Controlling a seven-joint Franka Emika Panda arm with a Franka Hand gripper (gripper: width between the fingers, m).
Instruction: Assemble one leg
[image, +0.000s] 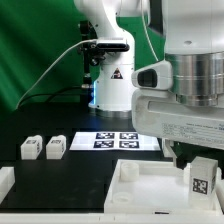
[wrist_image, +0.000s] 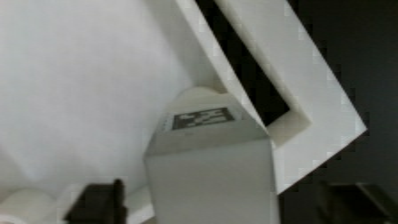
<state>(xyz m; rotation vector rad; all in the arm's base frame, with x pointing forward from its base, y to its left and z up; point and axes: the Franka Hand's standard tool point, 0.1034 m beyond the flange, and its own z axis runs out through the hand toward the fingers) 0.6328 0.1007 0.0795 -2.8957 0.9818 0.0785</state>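
My gripper (image: 198, 168) is opening around a leg (image: 201, 180), a small white block with a black-and-white tag, and the leg stands upright on the right part of the large white panel (image: 140, 192). In the wrist view the leg (wrist_image: 210, 165) runs out from between my gripper (wrist_image: 222, 208), its tag facing the camera. Its far end sits close to the panel's raised corner rim (wrist_image: 294, 85); I cannot tell whether it touches. The dark fingers (wrist_image: 98, 202) stand either side of the leg. Two more legs (image: 30, 148) (image: 54, 147) lie on the table at the exterior view's left.
The marker board (image: 115, 140) lies flat behind the panel, in front of the arm's base (image: 108, 85). Another white part (image: 5, 183) shows at the bottom left edge. A green curtain hangs behind the black table.
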